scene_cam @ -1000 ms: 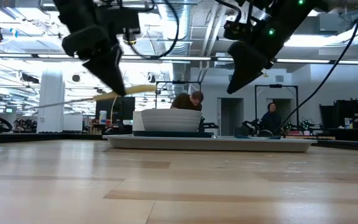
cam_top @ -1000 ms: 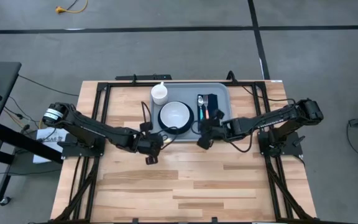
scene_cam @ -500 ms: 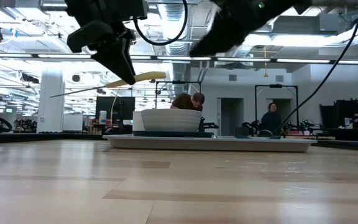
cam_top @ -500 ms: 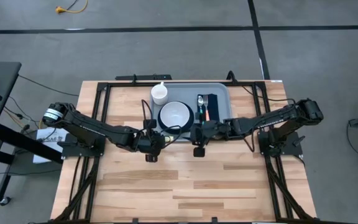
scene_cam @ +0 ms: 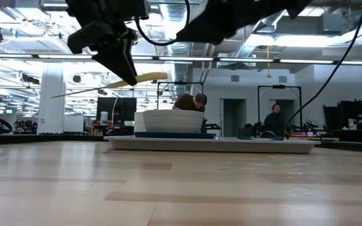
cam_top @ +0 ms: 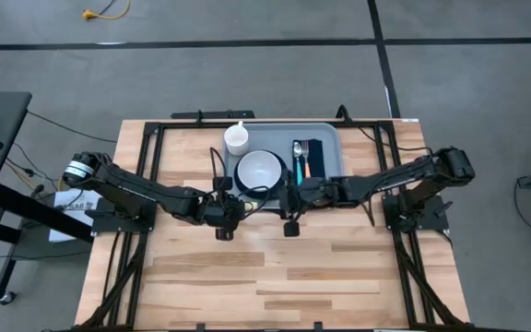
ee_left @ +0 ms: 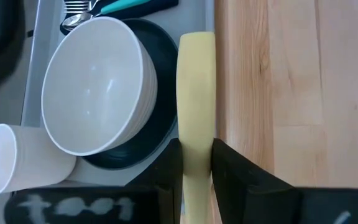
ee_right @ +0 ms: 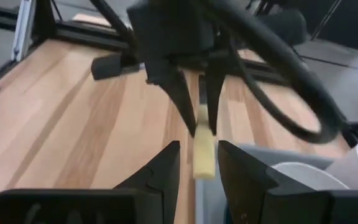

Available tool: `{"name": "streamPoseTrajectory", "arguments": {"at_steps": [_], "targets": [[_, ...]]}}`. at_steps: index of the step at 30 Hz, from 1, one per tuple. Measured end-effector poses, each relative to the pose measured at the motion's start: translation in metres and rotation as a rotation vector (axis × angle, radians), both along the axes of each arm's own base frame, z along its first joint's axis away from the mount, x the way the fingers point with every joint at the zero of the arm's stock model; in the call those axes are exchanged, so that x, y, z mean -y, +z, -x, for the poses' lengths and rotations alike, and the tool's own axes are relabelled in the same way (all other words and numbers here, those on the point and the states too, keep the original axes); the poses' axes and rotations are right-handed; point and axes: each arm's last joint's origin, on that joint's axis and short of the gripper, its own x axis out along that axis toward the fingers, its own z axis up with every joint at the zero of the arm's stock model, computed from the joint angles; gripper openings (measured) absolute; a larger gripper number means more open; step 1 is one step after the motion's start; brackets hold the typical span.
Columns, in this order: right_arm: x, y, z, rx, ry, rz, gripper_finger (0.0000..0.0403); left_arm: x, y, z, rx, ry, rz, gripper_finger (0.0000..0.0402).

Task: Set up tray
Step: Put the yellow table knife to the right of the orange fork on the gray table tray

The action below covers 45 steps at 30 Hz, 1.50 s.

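My left gripper [cam_top: 240, 207] is shut on a knife with a pale yellow handle [ee_left: 196, 93], just off the near rim of the light blue-grey tray [cam_top: 332, 136]. The knife is up in the air in the low view [scene_cam: 149, 77]. My right gripper [ee_right: 199, 168] is open and faces the left one. Its fingers are still short of the handle's free end [ee_right: 204, 163]. On the tray a white bowl [cam_top: 259, 171] sits on a dark teal plate [ee_left: 151, 140], with a white cup [cam_top: 236, 138] beside it. My left gripper pinches the knife's yellow handle [ee_left: 196, 146] between its two fingers [ee_left: 169, 165], lying across it. The fingers slant down from the table's left side. The knife is lifted clear and nearly level, with the handle's free end toward the right arm and the thin blade [scene_cam: 68, 94] trailing toward the table's left.
A teal-handled spoon and a fork lie on a dark navy napkin [cam_top: 314, 155] at the tray's right end. Bare wooden tabletop [cam_top: 284, 277] stretches from the tray to the near edge. Black frame rails run along both sides. People show far behind the table [scene_cam: 273, 119].
My right gripper has swung from the tray's near right corner toward the table's left, coming up to the left gripper. My left gripper shifted a little right and up early on, carrying the knife, then held still.
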Motion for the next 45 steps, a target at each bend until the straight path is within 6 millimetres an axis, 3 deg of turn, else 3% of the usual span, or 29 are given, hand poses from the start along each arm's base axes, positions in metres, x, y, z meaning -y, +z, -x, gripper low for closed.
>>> {"name": "streamPoseTrajectory", "arguments": {"at_steps": [6, 11, 18, 29, 45], "targets": [[-0.001, -0.014, -0.023, -0.051, 0.000, 0.017, 0.0102, 0.000, 0.000, 0.000, -0.001, -0.001, 0.001, 0.0044], [-0.003, -0.014, -0.045, -0.037, -0.004, 0.058, 0.0105, 0.000, 0.000, 0.001, -0.012, 0.000, -0.002, 0.0044], [0.001, -0.020, -0.065, -0.134, -0.018, 0.070, 0.0146, -0.001, -0.001, 0.002, -0.021, 0.006, -0.001, 0.0044], [0.008, -0.030, -0.073, -0.196, -0.040, 0.081, 0.0227, -0.001, -0.001, 0.003, -0.027, 0.010, 0.003, 0.0049], [0.017, -0.034, -0.071, -0.240, -0.083, 0.095, 0.0207, 0.000, -0.001, 0.001, -0.009, 0.013, 0.007, 0.0048]]}}
